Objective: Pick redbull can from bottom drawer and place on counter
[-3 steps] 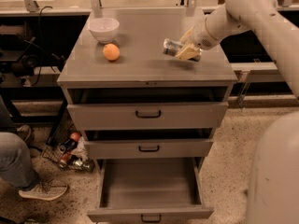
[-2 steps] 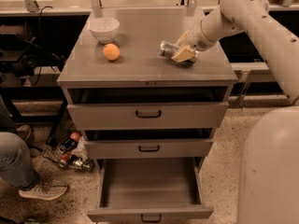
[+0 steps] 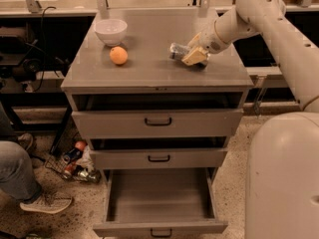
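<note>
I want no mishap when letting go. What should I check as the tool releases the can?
1. Tool over the counter, letting go of the can: ok.
2. Can well inside the counter's edges: ok.
3. Can resting on the counter: cannot tell.
4. Orange and bowl apart from the can: ok.
5. Bottom drawer open, nothing left on its floor: ok.

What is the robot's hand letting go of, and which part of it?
The hand is letting go of the redbull can at the end nearest the arm, over the counter. The can's other end sticks out.
</note>
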### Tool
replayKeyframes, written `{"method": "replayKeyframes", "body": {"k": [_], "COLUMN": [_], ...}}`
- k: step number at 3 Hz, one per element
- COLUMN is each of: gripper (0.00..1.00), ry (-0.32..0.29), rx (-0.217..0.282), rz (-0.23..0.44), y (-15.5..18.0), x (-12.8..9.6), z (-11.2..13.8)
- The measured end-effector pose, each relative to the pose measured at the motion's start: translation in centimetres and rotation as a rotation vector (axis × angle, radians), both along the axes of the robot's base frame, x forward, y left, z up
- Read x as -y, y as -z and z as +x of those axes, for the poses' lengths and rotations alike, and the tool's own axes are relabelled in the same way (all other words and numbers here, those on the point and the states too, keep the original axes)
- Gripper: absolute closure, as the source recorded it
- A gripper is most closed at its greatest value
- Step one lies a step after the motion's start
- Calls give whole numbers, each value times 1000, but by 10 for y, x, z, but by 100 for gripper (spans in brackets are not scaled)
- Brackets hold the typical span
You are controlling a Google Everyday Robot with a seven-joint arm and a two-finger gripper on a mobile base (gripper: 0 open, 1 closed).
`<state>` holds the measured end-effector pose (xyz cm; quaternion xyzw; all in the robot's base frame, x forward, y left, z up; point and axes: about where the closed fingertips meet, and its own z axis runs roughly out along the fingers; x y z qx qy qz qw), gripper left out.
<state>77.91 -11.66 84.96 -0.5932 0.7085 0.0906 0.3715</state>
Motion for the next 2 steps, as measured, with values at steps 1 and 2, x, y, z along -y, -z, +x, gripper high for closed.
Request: {"method": "replayKeyframes", "body": {"k": [1,2], "gripper": [28,0], "ry": [2,-5], "rx": [0,-7], "rz": [23,46], "y": [-4,-6], "x": [3,4], "z": [1,2]}}
